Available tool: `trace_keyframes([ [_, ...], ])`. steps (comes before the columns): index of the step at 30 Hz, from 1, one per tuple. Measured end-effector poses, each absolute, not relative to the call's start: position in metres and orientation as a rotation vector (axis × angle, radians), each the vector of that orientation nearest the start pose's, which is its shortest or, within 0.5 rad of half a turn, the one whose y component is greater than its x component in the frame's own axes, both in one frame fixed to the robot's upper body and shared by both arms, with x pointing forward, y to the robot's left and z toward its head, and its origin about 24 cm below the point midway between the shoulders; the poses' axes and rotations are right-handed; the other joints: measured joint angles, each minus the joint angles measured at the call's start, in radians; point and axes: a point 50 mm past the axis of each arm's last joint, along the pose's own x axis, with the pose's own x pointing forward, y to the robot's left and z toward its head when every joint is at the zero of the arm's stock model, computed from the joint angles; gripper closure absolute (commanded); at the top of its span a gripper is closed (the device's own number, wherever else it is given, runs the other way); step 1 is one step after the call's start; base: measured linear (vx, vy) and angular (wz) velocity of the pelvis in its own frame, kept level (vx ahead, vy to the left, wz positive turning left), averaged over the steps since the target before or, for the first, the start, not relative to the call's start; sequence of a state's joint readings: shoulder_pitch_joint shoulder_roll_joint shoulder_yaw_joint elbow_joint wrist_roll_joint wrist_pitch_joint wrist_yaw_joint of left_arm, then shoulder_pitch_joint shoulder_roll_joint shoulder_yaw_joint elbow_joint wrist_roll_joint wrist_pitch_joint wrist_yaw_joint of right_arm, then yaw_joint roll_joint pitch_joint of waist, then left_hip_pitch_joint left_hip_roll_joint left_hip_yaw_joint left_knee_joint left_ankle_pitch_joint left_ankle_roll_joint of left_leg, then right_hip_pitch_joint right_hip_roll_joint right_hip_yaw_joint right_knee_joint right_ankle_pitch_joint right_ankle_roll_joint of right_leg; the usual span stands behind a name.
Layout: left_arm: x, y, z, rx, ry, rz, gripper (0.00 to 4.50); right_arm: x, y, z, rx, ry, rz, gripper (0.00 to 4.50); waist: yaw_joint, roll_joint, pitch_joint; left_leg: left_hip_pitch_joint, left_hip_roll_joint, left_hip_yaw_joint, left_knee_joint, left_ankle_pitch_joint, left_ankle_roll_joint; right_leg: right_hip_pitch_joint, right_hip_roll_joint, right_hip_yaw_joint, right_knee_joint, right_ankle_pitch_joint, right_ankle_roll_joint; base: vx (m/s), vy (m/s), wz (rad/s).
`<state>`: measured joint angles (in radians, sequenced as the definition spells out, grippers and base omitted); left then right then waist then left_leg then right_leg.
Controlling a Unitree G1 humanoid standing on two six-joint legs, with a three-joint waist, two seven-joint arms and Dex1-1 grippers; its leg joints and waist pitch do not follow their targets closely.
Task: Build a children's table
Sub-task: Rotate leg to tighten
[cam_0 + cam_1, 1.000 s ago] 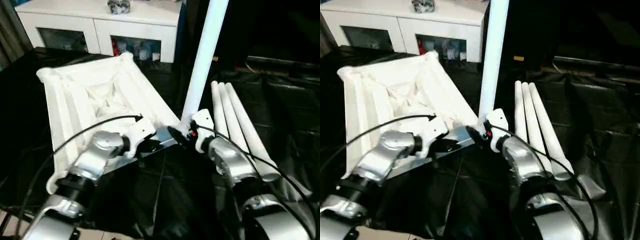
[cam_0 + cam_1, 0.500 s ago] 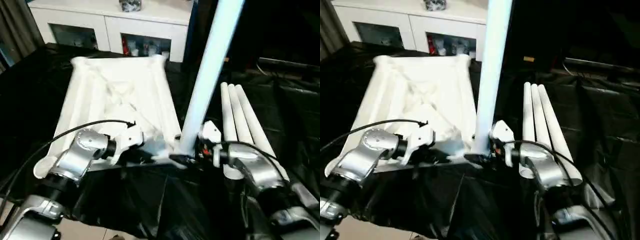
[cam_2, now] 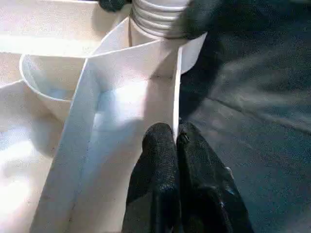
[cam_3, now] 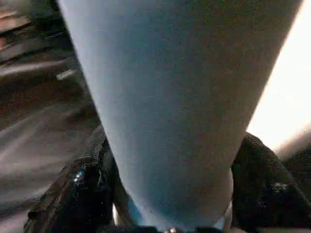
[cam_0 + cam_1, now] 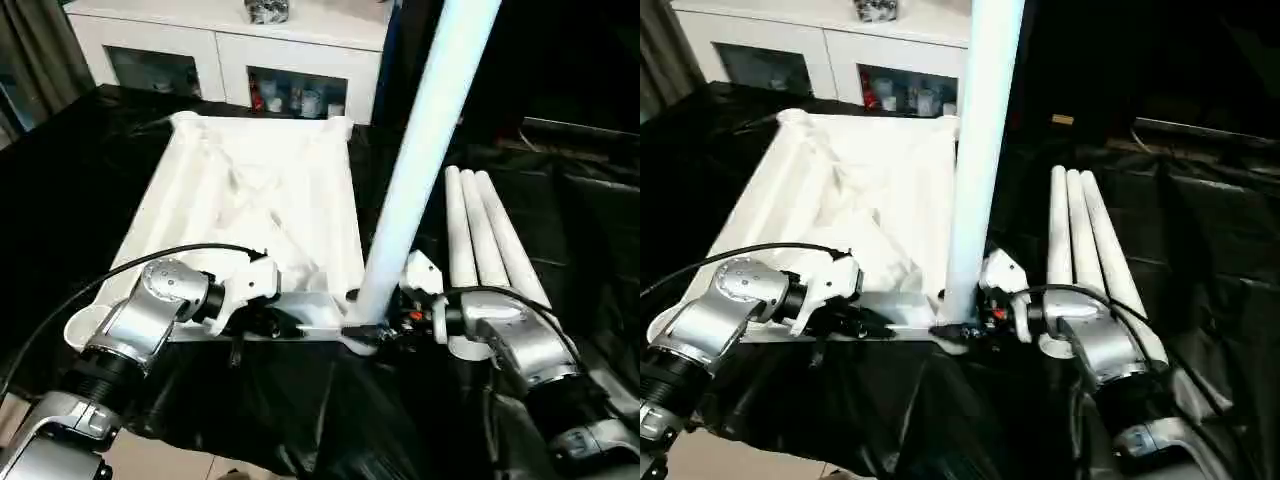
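Note:
The white tabletop lies upside down on black sheeting, ribbed underside up. One white leg stands upright at its near right corner socket. My right gripper is shut around that leg's base; in the right wrist view the leg sits between the black fingers. My left gripper is shut on the tabletop's thin near rim, a short way left of the socket, where the leg's threaded end enters. Three more legs lie side by side to the right of the tabletop.
A white cabinet with glass doors stands behind the tabletop. Crinkled black sheeting covers the surface all around. A curtain hangs at the far left. Cables loop over both of my forearms.
The whole picture has shifted and turned, so the camera has moved. The tabletop now sits squarer to me. Both grippers keep their holds, and the leg stays upright at the corner.

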<state>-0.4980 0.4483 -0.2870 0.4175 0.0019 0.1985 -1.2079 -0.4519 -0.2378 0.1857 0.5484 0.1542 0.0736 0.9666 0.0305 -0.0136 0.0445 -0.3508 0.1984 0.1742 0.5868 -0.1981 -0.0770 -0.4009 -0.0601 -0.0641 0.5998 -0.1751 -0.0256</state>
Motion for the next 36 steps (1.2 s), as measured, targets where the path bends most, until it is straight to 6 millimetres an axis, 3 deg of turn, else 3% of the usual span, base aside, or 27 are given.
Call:
trace_keyframes([
  [4,0.308,0.134,0.048,0.38,0.485,-1.188,4.5,0.322,-0.108,0.028,-0.032,0.27,0.867,1.8,-0.016,-0.003,0.0,0.001,0.0,-0.002,0.0,0.0,-0.001,0.0,0.0,-0.002,0.0,-0.003,0.004,0.0,0.0,0.0],
  [13,0.319,0.105,0.044,0.345,0.469,-1.017,4.5,0.341,-0.095,0.025,-0.072,0.245,0.55,1.81,-0.015,-0.002,-0.002,0.002,-0.002,-0.002,0.0,0.0,-0.001,0.001,-0.001,0.0,-0.001,-0.002,0.004,0.0,0.0,0.0],
  [14,0.319,0.105,0.045,0.347,0.469,-1.015,4.5,0.341,-0.094,0.025,-0.076,0.24,0.543,1.25,-0.015,-0.002,-0.002,0.002,-0.002,-0.002,0.0,0.0,-0.001,0.001,-0.001,0.0,-0.001,-0.002,0.004,0.0,0.0,0.0],
  [17,0.318,0.104,0.045,0.355,0.466,-1.02,4.5,0.342,-0.094,0.024,-0.082,0.236,0.543,1.01,-0.015,-0.002,-0.002,0.001,-0.001,-0.002,0.0,0.0,-0.001,0.001,-0.001,0.0,-0.001,-0.002,0.004,0.0,0.0,0.0],
  [21,0.317,0.108,0.048,0.375,0.459,-1.059,4.5,0.34,-0.096,0.026,-0.081,0.231,0.611,0.73,-0.015,-0.002,-0.002,0.0,-0.001,-0.002,0.0,0.0,-0.001,0.0,0.0,-0.001,-0.001,-0.001,0.002,0.0,0.0,0.0],
  [25,0.312,0.116,0.05,0.381,0.449,-1.129,4.5,0.333,-0.103,0.027,-0.092,0.202,0.753,0.73,-0.011,-0.001,-0.002,-0.001,-0.001,-0.002,-0.003,0.0,0.0,-0.003,0.0,-0.001,-0.002,0.0,0.0,0.0,0.0,0.0],
  [30,0.304,0.129,0.051,0.399,0.447,-1.262,4.5,0.313,-0.12,0.031,-0.137,0.197,1.023,0.73,0.008,0.001,0.0,-0.001,0.0,-0.001,-0.006,0.001,0.003,-0.003,0.0,-0.002,-0.005,-0.001,-0.001,0.0,0.0,0.0],
  [36,0.296,0.142,0.051,0.393,0.475,-1.362,4.5,0.298,-0.132,0.035,-0.164,0.25,1.224,0.88,0.01,0.001,0.0,-0.001,0.0,-0.001,-0.004,0.0,0.0,-0.002,0.0,-0.001,-0.004,-0.001,-0.001,0.0,0.0,0.0],
])
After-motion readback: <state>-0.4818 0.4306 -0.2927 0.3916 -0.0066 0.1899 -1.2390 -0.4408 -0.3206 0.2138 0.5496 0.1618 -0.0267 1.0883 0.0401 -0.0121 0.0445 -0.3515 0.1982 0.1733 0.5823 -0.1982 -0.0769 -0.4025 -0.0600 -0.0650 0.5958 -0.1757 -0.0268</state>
